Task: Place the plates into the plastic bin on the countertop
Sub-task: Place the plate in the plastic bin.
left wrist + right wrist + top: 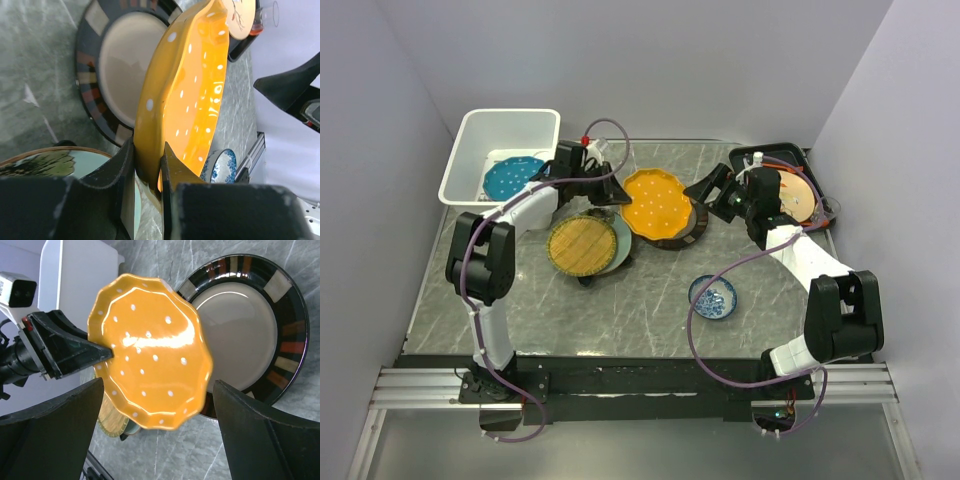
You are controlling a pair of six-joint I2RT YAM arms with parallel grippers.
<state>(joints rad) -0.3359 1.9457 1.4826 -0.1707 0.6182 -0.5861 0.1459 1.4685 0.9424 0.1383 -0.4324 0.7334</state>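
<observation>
My left gripper [147, 155] is clamped tight on the rim of the orange dotted plate [185, 95], which looks raised and tilted over the dark brown plate [250, 325], a little beyond the middle of the worktop [650, 315]. My right gripper [712, 192] is spread wide just beside that plate's other side, with nothing in it. Out at the far left corner, the plastic bin [510, 113] holds one teal plate [513, 178], so I judge the job barely begun. Left to go are the orange one in hand, the dark brown one and, nearer the middle, the yellow woven-pattern plate [582, 245] stacked on a grey-blue plate [623, 243].
</observation>
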